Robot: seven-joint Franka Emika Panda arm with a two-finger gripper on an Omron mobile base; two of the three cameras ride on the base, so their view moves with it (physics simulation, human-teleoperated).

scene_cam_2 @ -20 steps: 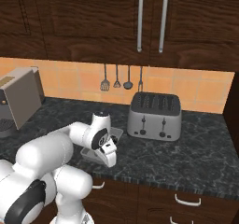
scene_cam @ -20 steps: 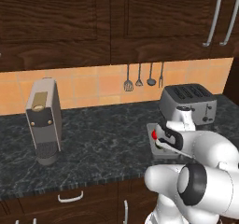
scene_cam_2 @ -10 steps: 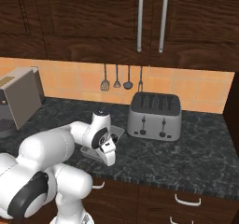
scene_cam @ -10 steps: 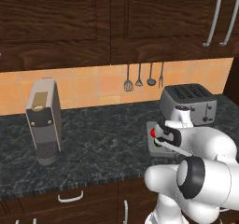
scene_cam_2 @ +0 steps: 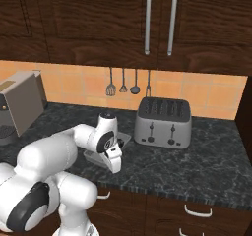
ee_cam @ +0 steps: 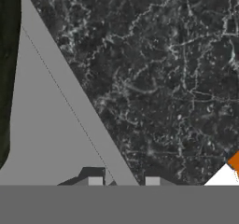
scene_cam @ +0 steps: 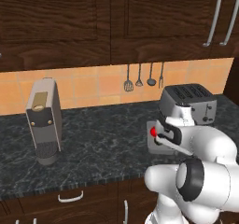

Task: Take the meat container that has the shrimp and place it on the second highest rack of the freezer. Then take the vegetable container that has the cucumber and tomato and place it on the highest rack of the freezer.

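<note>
The vegetable container [scene_cam: 150, 144] is a shallow grey tray on the dark counter in front of the toaster, and the red tomato [scene_cam: 152, 132] rests in it. The arm hides only part of the cucumber. My gripper [scene_cam: 160, 140] reaches down onto the tray's near side. From the right, the gripper [scene_cam_2: 116, 167] stands over the tray [scene_cam_2: 93, 157] at its front rim. In the hand view the two fingertips sit close on either side of the tray's thin wall [ee_cam: 46, 139], with the gripper [ee_cam: 123, 182] narrowed around it. The meat container, the shrimp and the freezer are out of view.
A silver toaster [scene_cam: 186, 101] stands just behind the tray, near the wall. At the left of the counter is a grey coffee machine [scene_cam: 44, 120]. Utensils [scene_cam: 139, 76] hang on the orange tiles. Dark wooden cabinets run above and below, and the counter's front edge [scene_cam_2: 162, 193] lies close to the tray.
The fingers have drawn together from wide open to a narrow gap around the tray's rim. The arm has risen slightly; the tray has shifted slightly with it.
</note>
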